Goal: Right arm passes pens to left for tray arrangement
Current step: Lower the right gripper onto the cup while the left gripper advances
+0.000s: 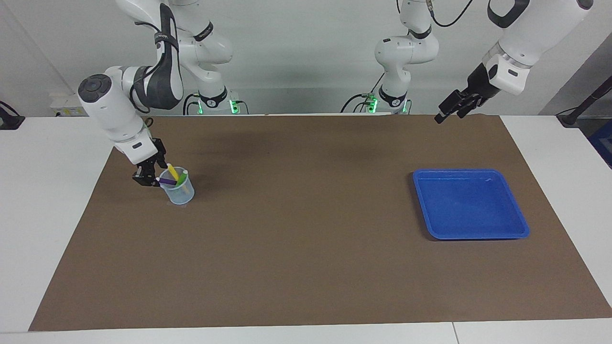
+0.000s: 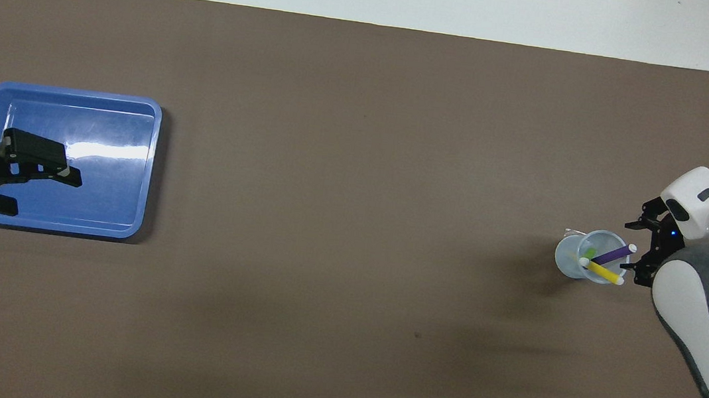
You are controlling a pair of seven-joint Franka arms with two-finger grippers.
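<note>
- Setting: a white table [image 1: 43, 215] is covered over most of its top by a brown mat [image 1: 296, 248]; a pale wall is seen at the robots' end.
- Right gripper [image 1: 154, 177]: it is lowered to the rim of a small clear bluish cup [image 1: 180, 192] at the right arm's end of the table. Its fingers are seen at the projecting end of the purple pen [image 1: 167, 181], on the side of the cup toward the table's edge. The jaws are part open and are not clamped on that pen.
- Pens: three are held in the cup, leaning with their upper ends above the rim. The purple pen is tilted toward the right gripper; the yellow pen [image 1: 173, 172] crosses just above it, its whitish end close by the gripper; the green pen [image 1: 181, 179] is set deeper in the cup, and only a short part of it is shown.
- Cup: it is stood upright on the mat.
- Right arm [image 1: 110, 107]: it is bent down from its base to the cup.
- Left gripper [image 1: 454, 107]: it is held in the air over the tray, with its jaws apart and nothing between them. In the overhead view it is drawn across the tray; in the facing view it is shown raised well clear of the tray.
- Left arm [image 1: 521, 38]: it is moving.
- Tray [image 1: 471, 234]: the blue tray is laid flat on the mat at the left arm's end of the table, well apart from the cup. No pen is seen in it.
</note>
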